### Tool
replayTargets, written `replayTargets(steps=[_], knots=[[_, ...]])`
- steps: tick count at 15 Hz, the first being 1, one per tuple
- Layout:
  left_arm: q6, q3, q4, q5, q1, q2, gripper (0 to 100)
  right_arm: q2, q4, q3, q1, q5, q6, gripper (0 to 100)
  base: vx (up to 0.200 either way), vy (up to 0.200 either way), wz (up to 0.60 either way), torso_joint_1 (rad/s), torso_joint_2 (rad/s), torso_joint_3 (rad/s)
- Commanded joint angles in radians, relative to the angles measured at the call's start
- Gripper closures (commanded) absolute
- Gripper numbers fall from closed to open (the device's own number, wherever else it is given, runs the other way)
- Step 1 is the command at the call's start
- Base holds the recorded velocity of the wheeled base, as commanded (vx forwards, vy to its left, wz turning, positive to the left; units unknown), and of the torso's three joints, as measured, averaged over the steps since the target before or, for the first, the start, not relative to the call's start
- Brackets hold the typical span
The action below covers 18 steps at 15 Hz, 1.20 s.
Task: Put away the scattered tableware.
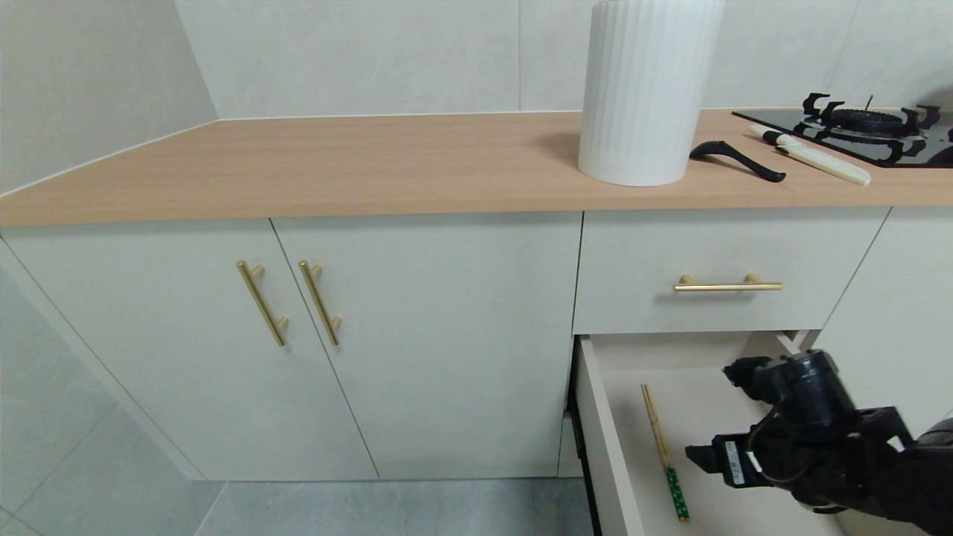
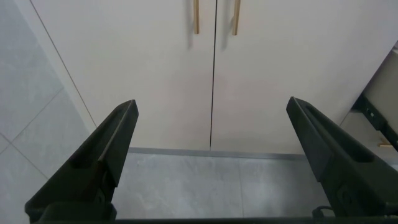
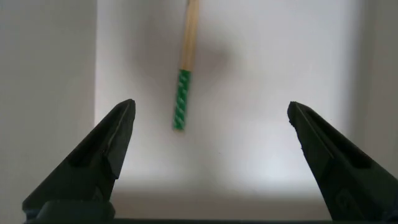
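Note:
A pair of wooden chopsticks (image 1: pixel 665 454) with green ends lies on the floor of the open lower drawer (image 1: pixel 603 432). In the right wrist view the chopsticks (image 3: pixel 183 81) lie just beyond my right gripper (image 3: pixel 211 109), which is open and holds nothing. In the head view the right gripper (image 1: pixel 707 458) hangs over the drawer, beside the chopsticks. A black spoon (image 1: pixel 737 158) and a cream-handled knife (image 1: pixel 815 160) rest on the wooden counter (image 1: pixel 372 164). My left gripper (image 2: pixel 211 106) is open and empty, low in front of the closed cabinet doors (image 2: pixel 214 74).
A tall white ribbed container (image 1: pixel 644 89) stands on the counter left of the spoon. A black gas stove (image 1: pixel 864 126) sits at the far right. The upper drawer with a gold handle (image 1: pixel 728 285) is closed above the open one. Grey floor tiles (image 1: pixel 372 506) lie below.

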Motion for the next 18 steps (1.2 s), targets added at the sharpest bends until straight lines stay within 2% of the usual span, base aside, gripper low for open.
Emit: replayTargets(steps=[1, 2, 3, 4, 8, 14, 18], knots=[[0.0, 0.0, 0.0, 0.002, 0.0, 0.0, 0, -0.445, 0.414, -0.151, -0.079, 0.133, -0.061, 0, 0.0, 0.0, 0.0, 0.0, 0.0, 0.0], [0.0, 0.0, 0.0, 0.0, 0.0, 0.0, 0, -0.531, 0.577, -0.228, -0.09, 0.167, -0.062, 0, 0.0, 0.0, 0.0, 0.0, 0.0, 0.0], [0.0, 0.0, 0.0, 0.0, 0.0, 0.0, 0, -0.588, 0.658, -0.271, -0.093, 0.19, -0.062, 0, 0.0, 0.0, 0.0, 0.0, 0.0, 0.0], [0.0, 0.0, 0.0, 0.0, 0.0, 0.0, 0, -0.628, 0.672, -0.283, -0.093, 0.202, -0.062, 0, 0.0, 0.0, 0.0, 0.0, 0.0, 0.0], [0.0, 0.0, 0.0, 0.002, 0.0, 0.0, 0, -0.606, 0.667, -0.281, -0.148, 0.202, -0.107, 0, 0.0, 0.0, 0.0, 0.0, 0.0, 0.0], [0.0, 0.0, 0.0, 0.002, 0.0, 0.0, 0, -0.611, 0.632, -0.269, -0.151, 0.202, -0.111, 0, 0.0, 0.0, 0.0, 0.003, -0.02, -0.014], [0.0, 0.0, 0.0, 0.0, 0.0, 0.0, 0, -0.608, 0.623, -0.261, -0.151, 0.199, -0.113, 0, 0.0, 0.0, 0.0, 0.089, -0.25, -0.279]])
